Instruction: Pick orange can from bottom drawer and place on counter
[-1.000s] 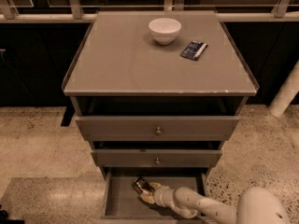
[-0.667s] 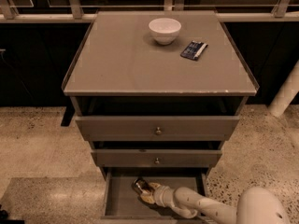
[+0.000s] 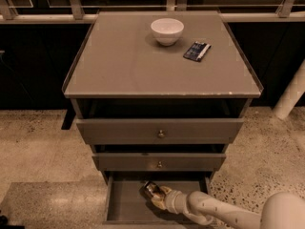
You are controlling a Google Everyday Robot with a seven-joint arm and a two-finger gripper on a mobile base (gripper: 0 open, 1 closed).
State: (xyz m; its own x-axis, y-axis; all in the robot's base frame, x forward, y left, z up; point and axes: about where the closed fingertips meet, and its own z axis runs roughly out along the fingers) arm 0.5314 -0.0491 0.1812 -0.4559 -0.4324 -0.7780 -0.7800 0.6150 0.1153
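The bottom drawer (image 3: 125,208) stands pulled open at the foot of the cabinet. The orange can (image 3: 150,189) is held in my gripper just off the drawer's floor, its silvery end facing left. My gripper (image 3: 157,196) reaches into the drawer from the lower right, with its yellowish fingers (image 3: 158,202) closed on the can. The white arm runs off the bottom right. The counter (image 3: 128,61) is the flat grey-brown cabinet top above.
A white bowl (image 3: 167,31) and a flat dark-blue packet (image 3: 197,51) sit on the counter's far part. Two knobbed drawers (image 3: 161,130) stick out above the bottom drawer. A white post (image 3: 291,97) stands at the right. Speckled floor surrounds the cabinet.
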